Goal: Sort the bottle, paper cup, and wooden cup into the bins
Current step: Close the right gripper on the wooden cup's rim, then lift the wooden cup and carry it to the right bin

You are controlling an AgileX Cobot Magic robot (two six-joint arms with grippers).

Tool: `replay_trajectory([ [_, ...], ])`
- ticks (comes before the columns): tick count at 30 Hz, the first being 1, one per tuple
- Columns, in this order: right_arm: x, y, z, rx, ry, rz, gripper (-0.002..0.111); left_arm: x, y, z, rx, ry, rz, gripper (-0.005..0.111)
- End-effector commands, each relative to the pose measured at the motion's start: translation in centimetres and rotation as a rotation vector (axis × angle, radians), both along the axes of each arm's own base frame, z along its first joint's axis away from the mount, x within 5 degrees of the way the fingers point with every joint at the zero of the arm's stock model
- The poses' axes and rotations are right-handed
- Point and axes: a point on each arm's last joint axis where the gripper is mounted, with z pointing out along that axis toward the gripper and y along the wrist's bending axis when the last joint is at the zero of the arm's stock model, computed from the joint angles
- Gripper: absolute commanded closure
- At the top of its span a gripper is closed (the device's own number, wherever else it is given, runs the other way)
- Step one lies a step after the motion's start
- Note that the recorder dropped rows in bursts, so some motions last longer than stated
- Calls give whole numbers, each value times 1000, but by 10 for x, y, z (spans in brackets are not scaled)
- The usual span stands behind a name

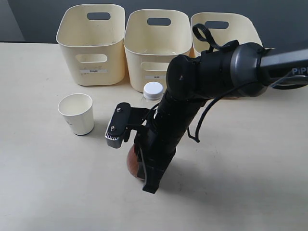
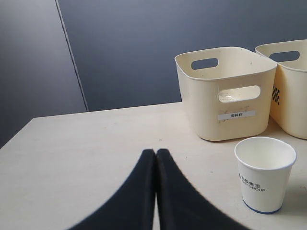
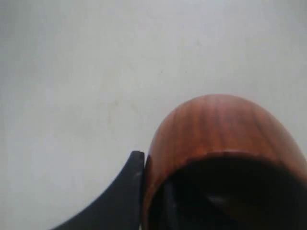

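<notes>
My right gripper [image 3: 151,173] is shut on the wall of the wooden cup [image 3: 216,129], one finger [image 3: 135,165] outside the rim and the other inside. In the exterior view only a reddish-brown edge of that cup [image 1: 130,163] shows under the right gripper [image 1: 144,175]; whether it rests on the table I cannot tell. The bottle [image 1: 153,90] stands behind the arm, only its white cap showing. The white paper cup [image 1: 77,113] [image 2: 265,172] stands upright to the left. My left gripper [image 2: 156,153] is shut and empty above the table, short of the paper cup.
Three cream bins stand in a row at the back: left [image 1: 91,45] [image 2: 225,96], middle [image 1: 156,48] [image 2: 288,86], and right [image 1: 226,26], which is partly hidden by the right arm. A dark wall lies behind them.
</notes>
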Motion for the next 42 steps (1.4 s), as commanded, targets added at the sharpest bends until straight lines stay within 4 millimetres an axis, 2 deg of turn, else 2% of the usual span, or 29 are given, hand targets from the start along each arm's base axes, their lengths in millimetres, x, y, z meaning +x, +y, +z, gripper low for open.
replay_trajectory([
  [1, -1, -1, 0, -5, 11, 8, 108, 0, 0, 0, 4, -10, 1, 107],
  [13, 1, 0, 0, 9, -20, 42, 109, 0, 0, 0, 4, -10, 1, 107],
  [17, 1, 0, 7, 28, -44, 45, 109, 0, 0, 0, 4, -10, 1, 107],
  [26, -5, -3, 57, 158, -145, 31, 109, 0, 0, 0, 4, -10, 1, 107],
  [36, -21, -20, 129, 313, -329, 13, 109, 0, 0, 0, 4, -10, 1, 107],
  [42, -28, -31, 158, 381, -424, -35, 109, 0, 0, 0, 4, -10, 1, 107],
])
